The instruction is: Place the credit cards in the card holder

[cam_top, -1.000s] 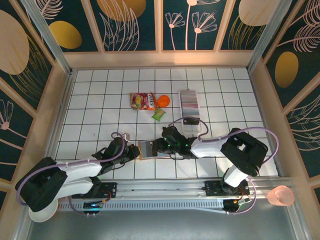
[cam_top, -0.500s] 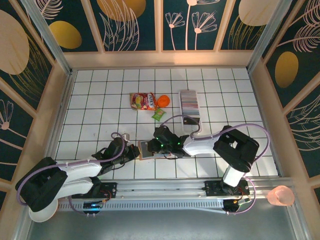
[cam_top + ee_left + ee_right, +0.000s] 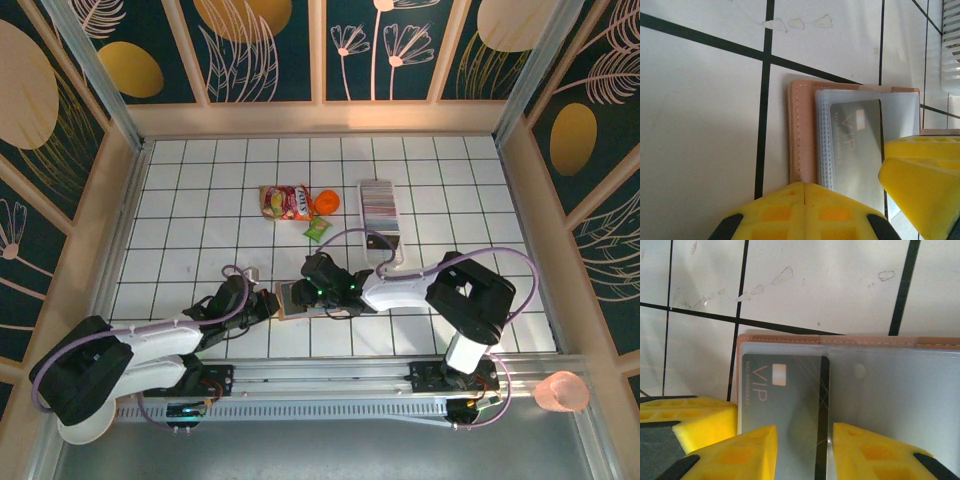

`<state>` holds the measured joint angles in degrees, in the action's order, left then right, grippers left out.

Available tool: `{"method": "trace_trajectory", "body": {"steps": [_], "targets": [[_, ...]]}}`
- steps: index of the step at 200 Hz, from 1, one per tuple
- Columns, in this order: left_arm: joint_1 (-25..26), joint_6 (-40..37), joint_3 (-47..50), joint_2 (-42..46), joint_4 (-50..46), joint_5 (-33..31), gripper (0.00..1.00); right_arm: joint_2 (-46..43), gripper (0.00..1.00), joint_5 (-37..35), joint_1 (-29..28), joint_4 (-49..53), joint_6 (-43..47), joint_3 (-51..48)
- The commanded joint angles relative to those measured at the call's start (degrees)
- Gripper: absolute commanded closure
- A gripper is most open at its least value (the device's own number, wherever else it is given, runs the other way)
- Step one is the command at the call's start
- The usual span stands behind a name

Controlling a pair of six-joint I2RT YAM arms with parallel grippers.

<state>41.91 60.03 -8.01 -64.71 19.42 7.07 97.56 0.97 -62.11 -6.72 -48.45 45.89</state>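
Right wrist view: a dark grey plastic credit card [image 3: 782, 405] printed "VIP" lies flat directly ahead of my right gripper [image 3: 804, 442]. The two yellow fingers [image 3: 735, 455] stand apart, the card's face shows in the gap, and I see nothing pinched between them. The card's long axis runs straight away from my fingers. Its far short edge is parallel to, and just inside, the stitched rim of the salmon-pink, leather-like folding card holder [image 3: 865, 340]. The card sits within the outline of the left frosted grey pocket [image 3: 895, 390]; whether it is under the plastic or on top of it I cannot tell. The holder lies open and flat, its long axis running across the picture and past the right edge.

From the left wrist, my left gripper [image 3: 805, 195] has its yellow pads pressed together, seam closed, over the holder's near edge. Whether any leather is nipped between them I cannot tell. A yellow finger of the right gripper sits over the pocket beside the card.

From above, the holder rests on the white tiled table [image 3: 200, 200] near the front edge, with my left gripper at its left end and my right gripper reaching in over its right side. Well apart, farther back and to the right, stands a dense striped row of credit cards [image 3: 378, 208]. Left of that row lie a red-and-yellow snack packet [image 3: 285, 202], a round orange fruit [image 3: 327, 202] and a small green packet [image 3: 317, 230].
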Motion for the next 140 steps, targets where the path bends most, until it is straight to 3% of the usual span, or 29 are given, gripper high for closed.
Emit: {"method": "trace_trajectory", "body": {"steps": [1, 67, 101, 121, 140], "targets": [[0.09, -1.31, 0.12, 1.49, -3.12, -0.88, 1.00, -3.64, 0.64, -4.35, -0.60, 5.07, 1.42, 0.66], [0.05, -1.85, -1.77, 5.48, -8.28, -2.06, 0.99, -9.33, 0.64, -9.32, -0.51, 8.74, 2.11, -1.30], [0.02, -2.20, -2.97, 7.80, -11.22, -2.80, 0.92, -12.48, 0.64, -10.97, -0.57, 10.87, 1.46, -2.97], [0.05, -2.19, -3.48, 9.32, -12.78, -3.22, 0.80, -13.82, 0.64, -10.72, -0.56, 10.75, 1.14, -4.46], [0.09, -2.27, -3.85, 11.06, -15.36, -4.47, 0.74, -13.98, 0.67, -10.52, -0.56, 11.21, 0.86, -4.98]]}}
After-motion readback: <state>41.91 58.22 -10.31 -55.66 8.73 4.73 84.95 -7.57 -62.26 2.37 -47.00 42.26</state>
